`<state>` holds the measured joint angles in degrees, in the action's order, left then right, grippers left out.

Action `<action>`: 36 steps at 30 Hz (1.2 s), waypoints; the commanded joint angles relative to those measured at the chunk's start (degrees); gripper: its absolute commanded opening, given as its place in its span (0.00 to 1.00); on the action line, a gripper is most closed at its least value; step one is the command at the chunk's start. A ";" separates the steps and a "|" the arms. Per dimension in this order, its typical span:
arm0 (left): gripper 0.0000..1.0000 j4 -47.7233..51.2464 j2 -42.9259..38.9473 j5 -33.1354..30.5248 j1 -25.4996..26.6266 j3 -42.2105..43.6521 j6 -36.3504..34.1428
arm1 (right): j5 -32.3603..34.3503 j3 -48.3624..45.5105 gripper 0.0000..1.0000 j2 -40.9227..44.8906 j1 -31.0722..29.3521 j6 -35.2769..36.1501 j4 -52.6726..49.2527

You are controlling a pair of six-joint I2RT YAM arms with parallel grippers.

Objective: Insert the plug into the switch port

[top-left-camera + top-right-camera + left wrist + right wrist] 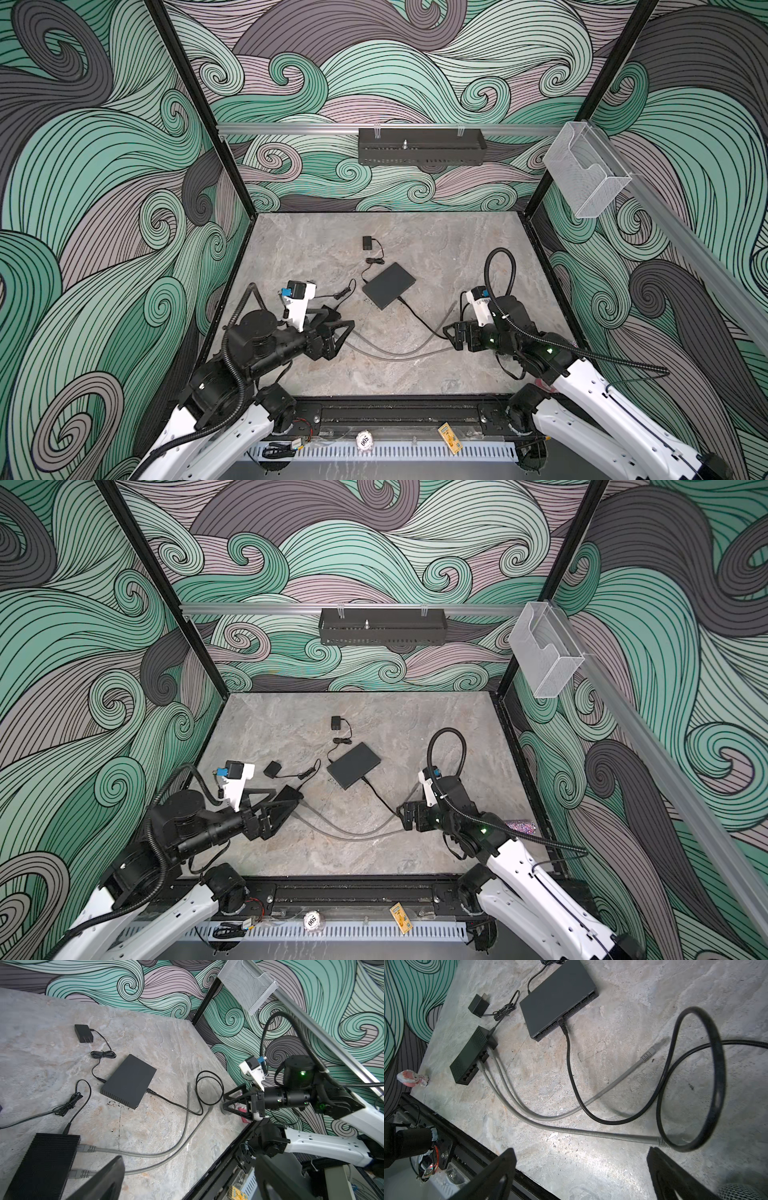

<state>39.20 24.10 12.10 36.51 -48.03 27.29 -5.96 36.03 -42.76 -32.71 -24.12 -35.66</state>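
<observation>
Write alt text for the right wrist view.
A black cable is plugged into the front of a flat switch on a marble table. Two grey cables run from a smaller ribbed switch, their free plugs lying loose. The open right gripper hovers empty.

In both top views the left gripper covers much of the ribbed switch, and the left wrist view cuts that switch off at its edge. In the right wrist view the black cable is blurred, and its loop hides the tip of a grey plug.

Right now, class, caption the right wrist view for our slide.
Black cable plugged into the flat switch; two grey cables leave the ribbed switch, far plugs loose.
</observation>
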 commanded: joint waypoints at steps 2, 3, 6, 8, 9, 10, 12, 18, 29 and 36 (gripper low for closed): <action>0.99 10.22 -1.48 0.46 0.05 -1.89 -4.97 | 8.19 1.92 0.99 -1.68 2.01 -5.28 -3.45; 0.99 11.17 -1.89 -0.88 0.05 -1.87 -4.03 | 10.63 2.30 0.99 -2.38 2.25 -7.14 -3.80; 0.99 10.77 -4.54 -3.02 0.06 0.90 -2.25 | 17.20 5.28 0.99 -5.70 2.72 -10.29 -8.14; 0.99 9.08 -6.63 -3.28 0.05 2.30 -2.66 | 19.13 6.28 0.99 -7.13 3.36 -10.91 -9.25; 0.99 9.05 -7.39 -4.10 -0.04 2.41 -2.76 | 19.08 6.35 0.99 -7.35 4.03 -11.28 -9.32; 0.99 9.37 -8.18 -6.04 -0.13 2.37 -2.61 | 18.26 6.33 0.99 -7.70 4.88 -11.47 -9.27; 0.99 10.24 -9.30 -9.79 -0.42 2.86 -1.58 | 16.10 6.42 0.99 -9.19 6.45 -11.13 -8.75; 0.99 10.41 -9.38 -10.06 -0.99 3.46 -1.24 | 11.60 4.47 0.99 -15.16 10.47 -9.58 -3.03; 0.99 10.38 -6.24 -8.38 -1.71 3.90 -1.00 | 8.62 6.34 0.37 -30.15 13.30 -7.67 10.06; 0.99 11.60 -6.38 -9.38 -1.71 3.73 -0.22 | 11.58 18.65 0.00 -39.48 14.00 -4.58 5.95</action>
<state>49.12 18.24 3.62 35.24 -43.99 26.15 3.11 50.33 -81.49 -18.94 -30.50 -29.12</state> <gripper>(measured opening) 0.986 0.062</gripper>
